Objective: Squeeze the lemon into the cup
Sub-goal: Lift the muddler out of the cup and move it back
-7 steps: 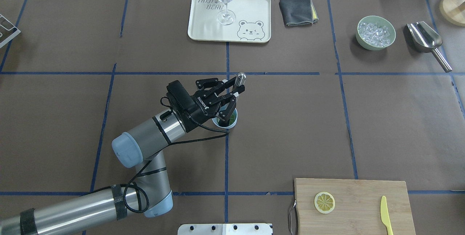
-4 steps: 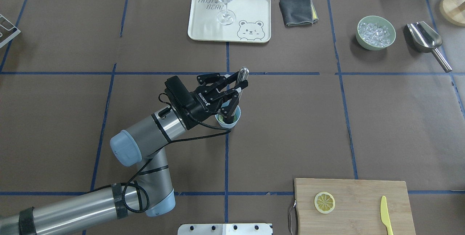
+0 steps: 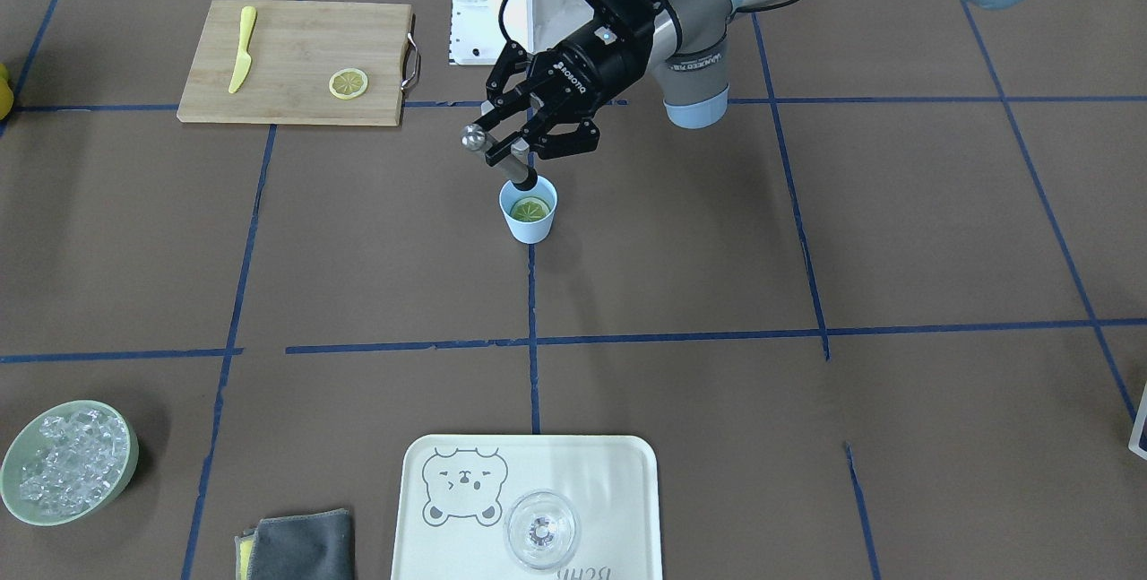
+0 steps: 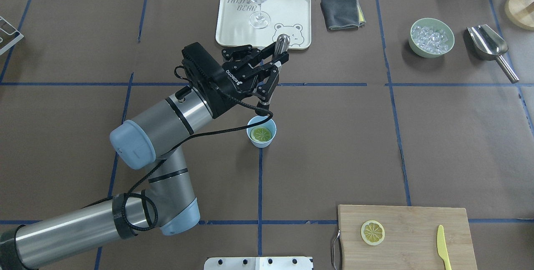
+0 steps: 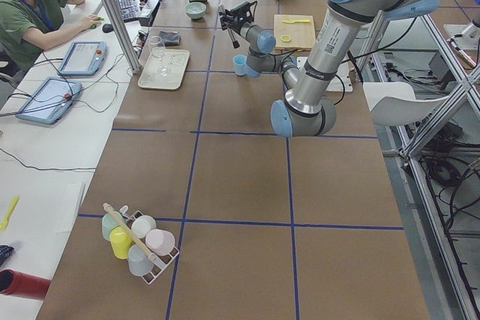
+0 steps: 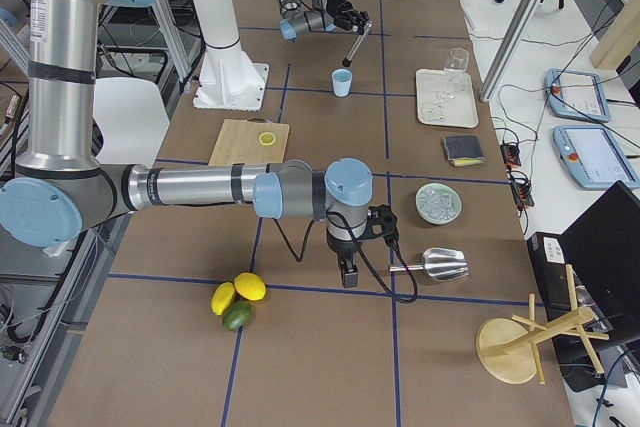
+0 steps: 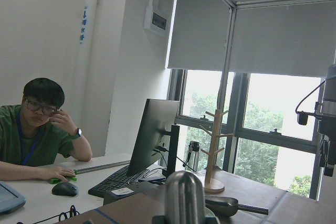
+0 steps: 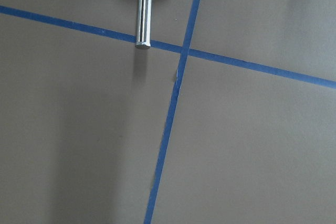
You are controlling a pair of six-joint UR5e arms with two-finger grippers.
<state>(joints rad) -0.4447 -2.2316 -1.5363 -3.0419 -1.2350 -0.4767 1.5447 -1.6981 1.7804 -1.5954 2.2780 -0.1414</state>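
One lemon (image 4: 261,134) in cup (image 4: 272,124), frame centre; left tool (image 3: 513,151) clamped on muddler (image 4: 282,41) poised above; pressing step done, muddler now being lifted away.

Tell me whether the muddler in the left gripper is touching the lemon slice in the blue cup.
Apart. Overhead, the lemon slice lies in the cup fully uncovered, and the muddler has its tip hanging clear beyond the rim.

Left arm (image 4: 167,111) stretched to the table's middle, wrist held level, left gripper (image 3: 516,146) clamped on a metal rod (image 3: 475,139), right arm (image 6: 200,187) low at the right end, right gripper (image 6: 345,275) pointing straight down
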